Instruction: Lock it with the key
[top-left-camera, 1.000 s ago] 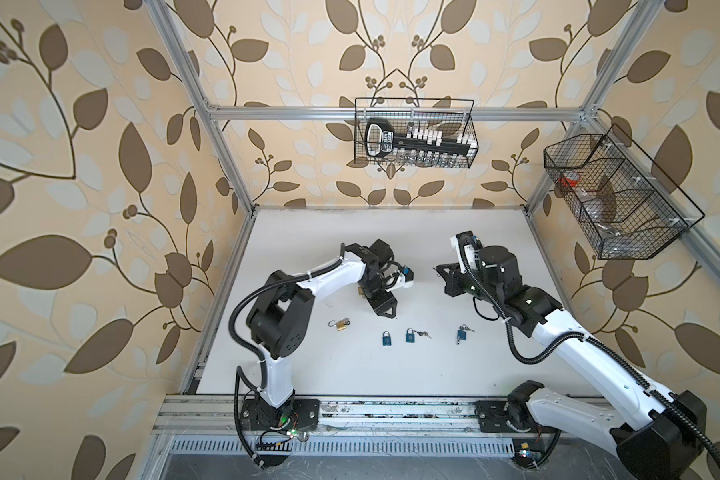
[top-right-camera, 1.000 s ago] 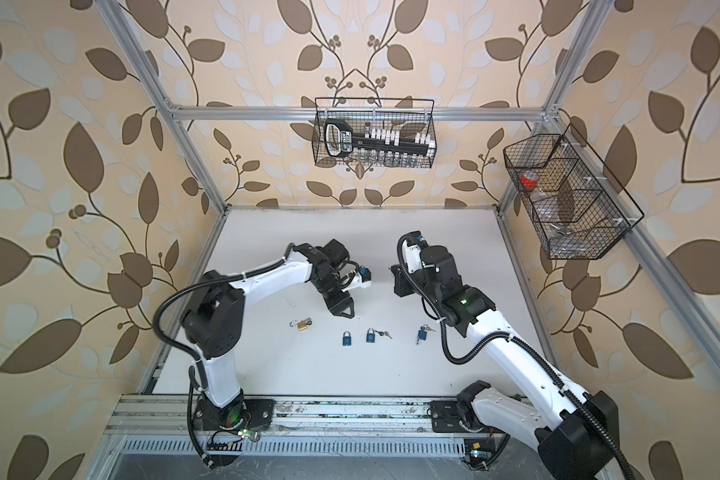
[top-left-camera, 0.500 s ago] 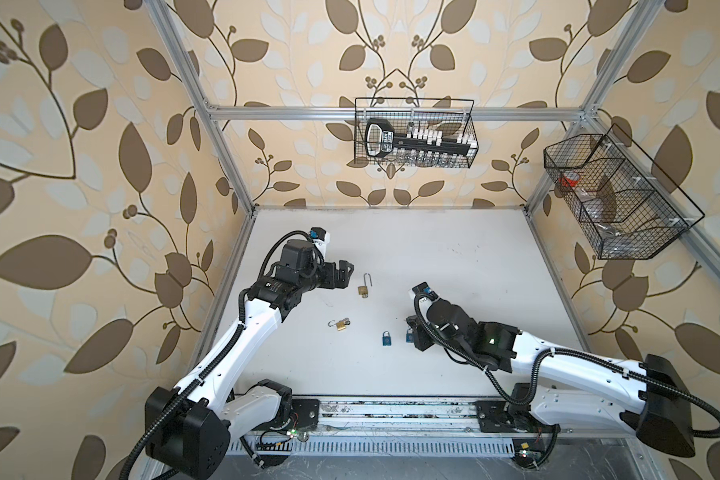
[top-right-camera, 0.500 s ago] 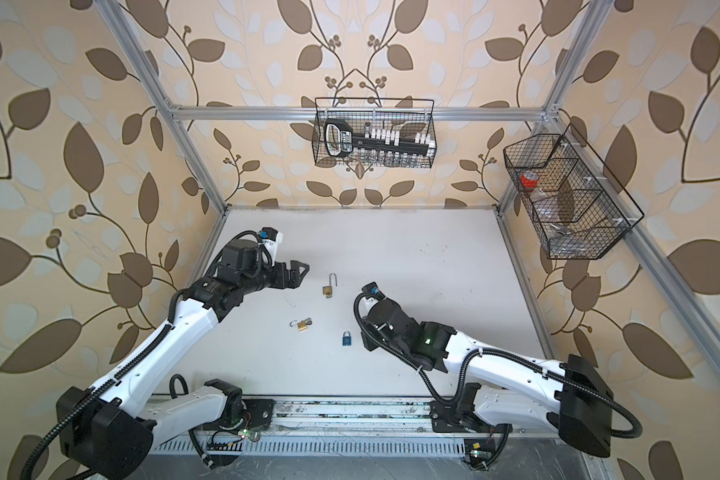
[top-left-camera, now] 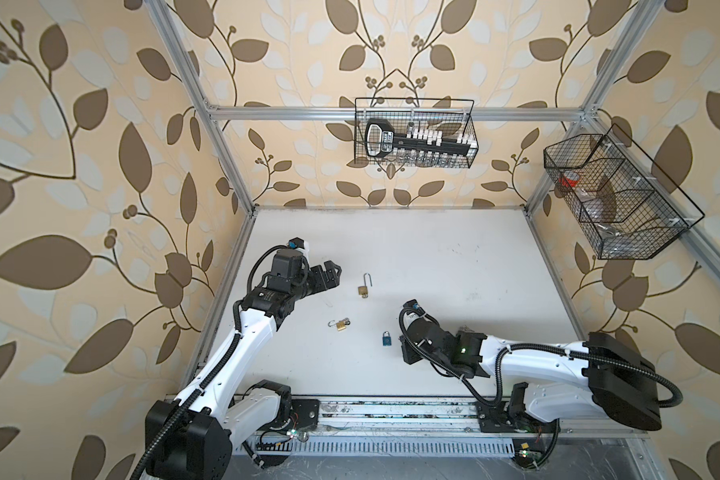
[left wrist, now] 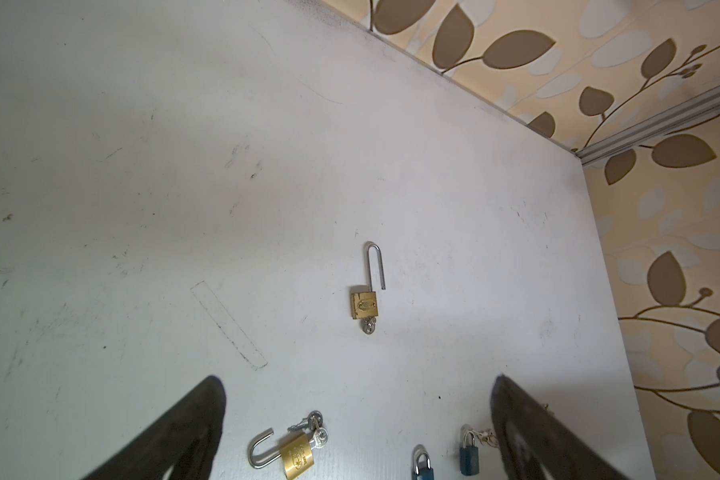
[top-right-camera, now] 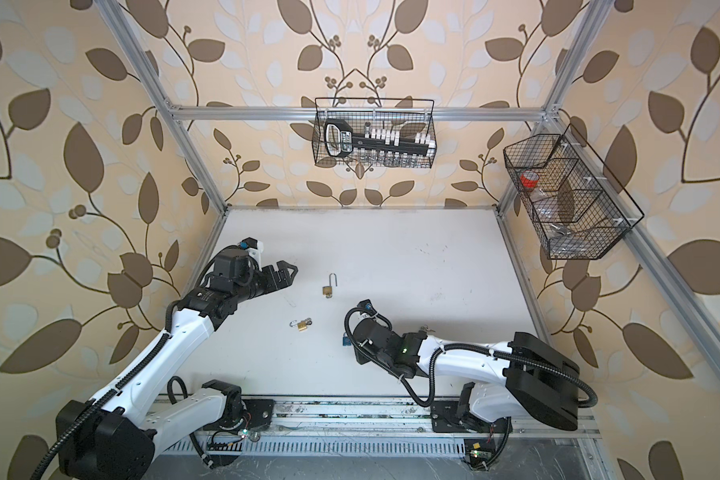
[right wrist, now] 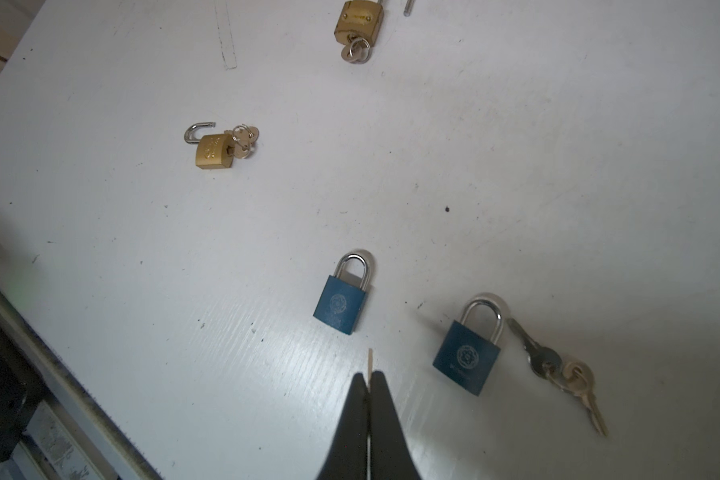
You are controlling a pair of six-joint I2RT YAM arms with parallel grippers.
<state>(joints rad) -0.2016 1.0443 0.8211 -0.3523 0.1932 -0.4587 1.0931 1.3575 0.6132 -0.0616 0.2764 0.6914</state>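
1. Left gripper [top-left-camera: 332,276]: jaws wide apart, empty.
2. Brass padlock [top-left-camera: 363,289], shackle open, key [left wrist: 368,325] inserted: lay right of it, near, untouched.
3. Right gripper [right wrist: 368,376]: jaws together, beside blue padlock [right wrist: 341,305].

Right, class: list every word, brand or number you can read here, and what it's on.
No text is legible.
Black device in the back basket: label blurred.
Blue padlock and its twin: round emblems, wording too small.
Short-shackle brass padlock: stamp unreadable.
Long-shackle brass padlock: plate unreadable.
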